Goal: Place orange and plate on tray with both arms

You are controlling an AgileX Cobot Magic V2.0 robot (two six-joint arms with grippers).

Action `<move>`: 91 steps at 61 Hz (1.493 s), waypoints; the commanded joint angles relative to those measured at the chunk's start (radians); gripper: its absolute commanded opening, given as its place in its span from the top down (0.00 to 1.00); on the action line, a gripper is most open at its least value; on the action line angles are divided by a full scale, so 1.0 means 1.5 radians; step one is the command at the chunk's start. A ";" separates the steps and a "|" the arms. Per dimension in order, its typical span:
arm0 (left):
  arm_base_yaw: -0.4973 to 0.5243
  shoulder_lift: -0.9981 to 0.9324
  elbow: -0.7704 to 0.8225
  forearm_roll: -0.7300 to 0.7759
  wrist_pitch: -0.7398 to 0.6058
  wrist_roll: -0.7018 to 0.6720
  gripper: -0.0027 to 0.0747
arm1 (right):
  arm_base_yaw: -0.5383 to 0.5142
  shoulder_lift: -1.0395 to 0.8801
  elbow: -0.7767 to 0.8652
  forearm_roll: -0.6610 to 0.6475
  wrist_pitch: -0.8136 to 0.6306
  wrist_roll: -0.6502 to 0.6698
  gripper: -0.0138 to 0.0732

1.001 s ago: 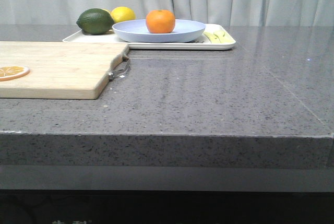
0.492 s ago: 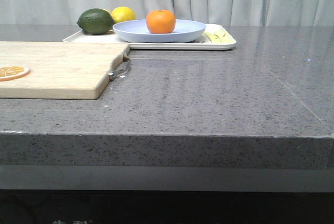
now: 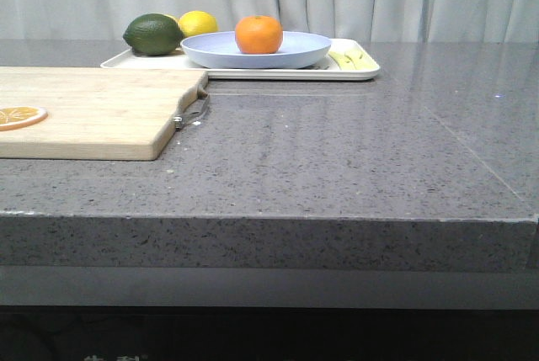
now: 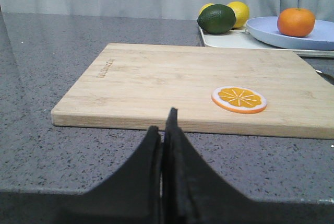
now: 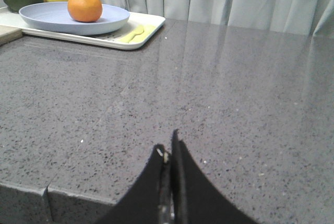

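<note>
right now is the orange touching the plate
Touching: the front view shows the orange resting in the plate, no gap beneath it.

Wooden cutting board [image 3: 93,113] bears orange slice [image 3: 20,116]; avocado [image 3: 153,34] beside lemon [image 3: 198,23].

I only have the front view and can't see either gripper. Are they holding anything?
Observer: No. The left gripper is shut on nothing, hanging at the near table edge in front of the cutting board.
Operator: And the right one?
Observer: The right gripper is shut and empty too, over bare counter, well short of the tray.
Operator: Is the orange really inside the plate?
Observer: Yes. The right wrist view shows the orange resting in the plate, and the plate sits on the tray.
</note>
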 commanded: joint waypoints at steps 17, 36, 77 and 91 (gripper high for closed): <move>0.001 -0.014 0.004 -0.007 -0.057 -0.003 0.99 | -0.004 -0.036 0.002 0.010 -0.034 -0.006 0.97; 0.001 -0.014 0.004 -0.007 -0.057 -0.003 0.99 | -0.004 -0.036 0.002 0.010 -0.034 -0.006 0.97; 0.001 -0.014 0.004 -0.007 -0.057 -0.003 0.99 | -0.004 -0.036 0.002 0.010 -0.034 -0.006 0.97; 0.001 -0.014 0.004 -0.007 -0.057 -0.003 0.99 | -0.004 -0.036 0.002 0.010 -0.034 -0.006 0.97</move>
